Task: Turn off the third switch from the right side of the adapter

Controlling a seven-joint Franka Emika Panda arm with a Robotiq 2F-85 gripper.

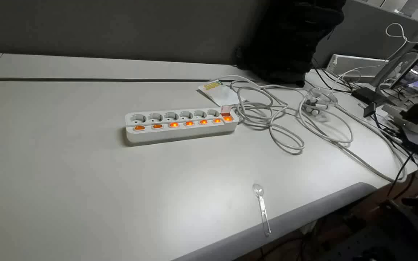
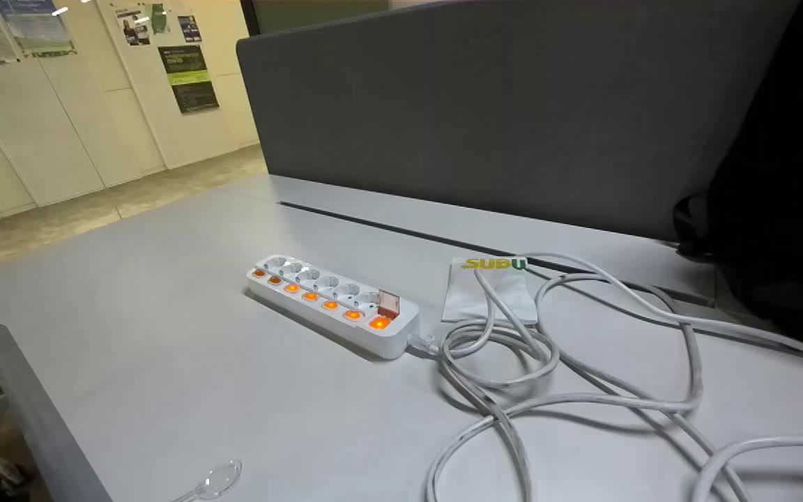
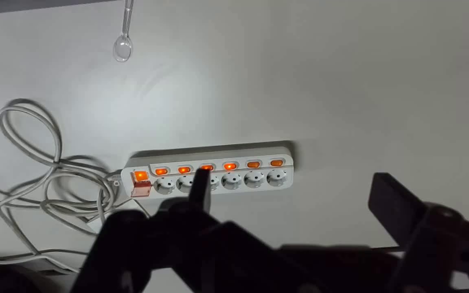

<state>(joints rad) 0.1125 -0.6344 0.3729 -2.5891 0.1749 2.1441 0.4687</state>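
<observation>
Fingers [image 3: 395, 209] stand wide apart, one before the power strip [image 3: 218, 156] in the wrist view; the strip's third switch [image 1: 203, 122] from the cable [image 2: 610, 399] glows. Worktop [image 1: 67, 188] stretches past its opposite end; a spoon [image 1: 262, 208] reaches the grey edge [image 1: 310, 212]. Paper [image 2: 466, 293] under cable reads "SUB".

- Table [image 1: 67, 203] — pale top, grey front edge
- Clear spoon [image 1: 262, 208] — handle on that edge
- Power strip [image 1: 181, 135], between front and back edges
- Looped cables [image 2: 597, 398] beside it
- Printed paper [image 2: 463, 296] near the back edge
- Black bag [image 1: 289, 43], same edge
</observation>
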